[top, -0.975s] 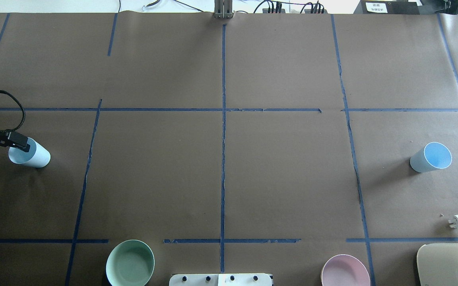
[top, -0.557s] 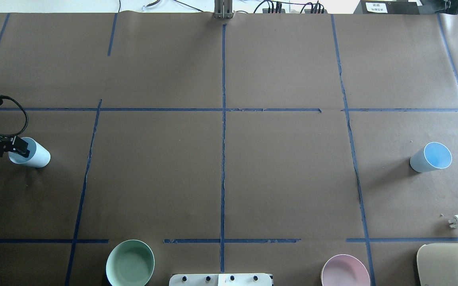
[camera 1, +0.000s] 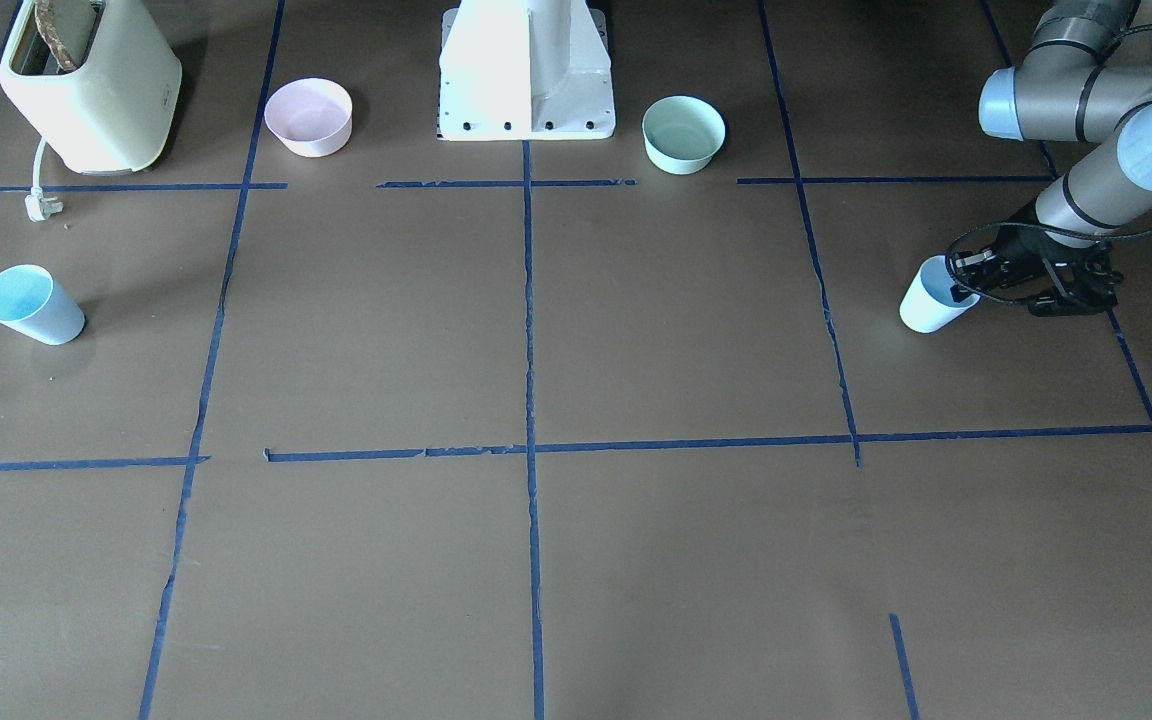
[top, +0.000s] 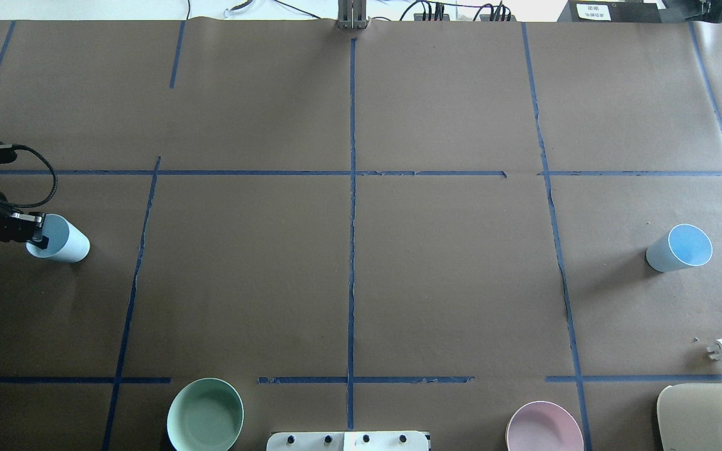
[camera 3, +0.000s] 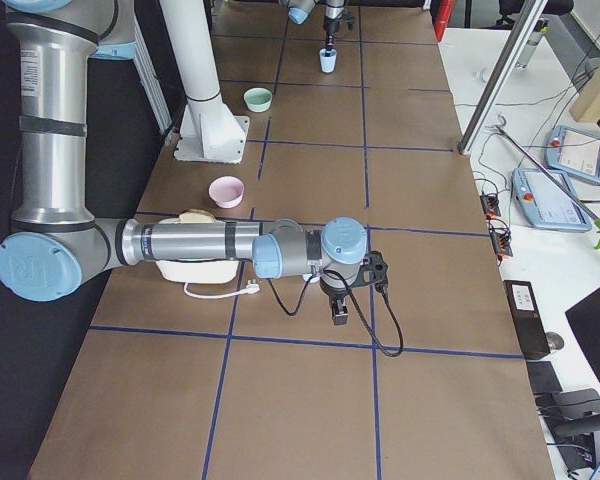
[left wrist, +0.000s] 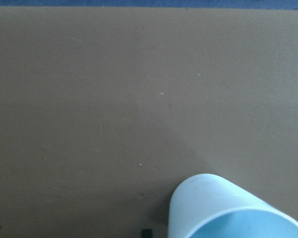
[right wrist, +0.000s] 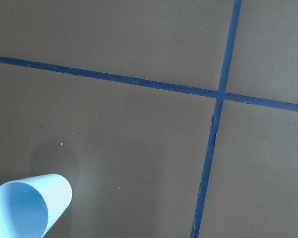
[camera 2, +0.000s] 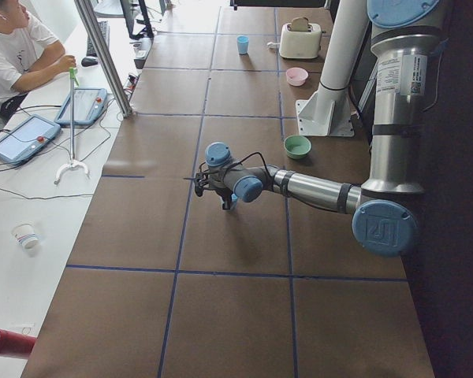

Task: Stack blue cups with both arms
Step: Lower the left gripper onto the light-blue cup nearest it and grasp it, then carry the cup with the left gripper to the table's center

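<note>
The left gripper [top: 36, 229] is clamped on the rim of the left cup [top: 68, 244], close to the left edge of the table [top: 449, 282]. Since 1.0 s ago, gripper and cup have shifted together a little toward the table's middle. I cannot tell whether the cup's foot is off the paper. The right cup [top: 679, 248] stands upright in the same spot as before, far off on the right side, with nothing touching it. The right gripper [camera 3: 338, 312] shows only from the side, so I cannot tell if its fingers are apart or together. The 2 bowls, green [top: 205, 414] and pink [top: 544, 428], have not moved.
</note>
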You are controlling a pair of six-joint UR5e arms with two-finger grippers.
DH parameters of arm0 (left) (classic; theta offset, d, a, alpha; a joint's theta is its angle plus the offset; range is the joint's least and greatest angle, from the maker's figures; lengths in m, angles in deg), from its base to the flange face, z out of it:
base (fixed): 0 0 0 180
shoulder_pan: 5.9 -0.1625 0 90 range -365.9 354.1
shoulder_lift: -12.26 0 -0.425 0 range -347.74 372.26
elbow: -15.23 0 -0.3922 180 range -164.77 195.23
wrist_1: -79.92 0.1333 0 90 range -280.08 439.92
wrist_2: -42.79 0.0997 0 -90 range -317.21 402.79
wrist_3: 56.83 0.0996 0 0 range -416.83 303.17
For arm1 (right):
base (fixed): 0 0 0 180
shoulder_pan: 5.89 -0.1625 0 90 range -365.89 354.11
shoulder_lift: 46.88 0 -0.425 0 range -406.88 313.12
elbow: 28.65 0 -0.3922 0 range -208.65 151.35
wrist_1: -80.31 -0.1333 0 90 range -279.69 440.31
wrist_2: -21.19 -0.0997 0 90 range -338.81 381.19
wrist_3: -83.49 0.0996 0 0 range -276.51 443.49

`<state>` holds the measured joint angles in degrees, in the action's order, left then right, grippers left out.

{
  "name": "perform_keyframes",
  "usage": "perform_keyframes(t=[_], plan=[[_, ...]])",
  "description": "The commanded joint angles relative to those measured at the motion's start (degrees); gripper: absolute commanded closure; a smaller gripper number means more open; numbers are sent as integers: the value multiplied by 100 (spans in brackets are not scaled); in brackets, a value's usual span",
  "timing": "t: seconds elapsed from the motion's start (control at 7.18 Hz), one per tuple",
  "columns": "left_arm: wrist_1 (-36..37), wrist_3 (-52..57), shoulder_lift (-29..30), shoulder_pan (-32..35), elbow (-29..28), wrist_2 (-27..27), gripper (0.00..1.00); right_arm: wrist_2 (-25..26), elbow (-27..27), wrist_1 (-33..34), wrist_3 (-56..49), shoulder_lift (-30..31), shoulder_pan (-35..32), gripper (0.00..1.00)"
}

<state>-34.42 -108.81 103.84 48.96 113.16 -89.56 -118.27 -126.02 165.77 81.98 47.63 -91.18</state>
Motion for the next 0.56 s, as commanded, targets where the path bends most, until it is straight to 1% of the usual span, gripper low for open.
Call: perform_keyframes(t=[0.0,0.14,0.28,0.42], plan=[[157,-1596,1528,-228,-19,-281,100,-2,-10,6,11,-28,21,0],[236,-2110,2095,-970,-98,-56,100,15,-1,-12,2,-28,56,0],[611,-2280,2666,-1412,-107,791,100,24,-1,-12,11,-28,74,0],[1320,-2273,3342,-1913,-194,1321,100,33,-1,-12,2,-28,83,0]])
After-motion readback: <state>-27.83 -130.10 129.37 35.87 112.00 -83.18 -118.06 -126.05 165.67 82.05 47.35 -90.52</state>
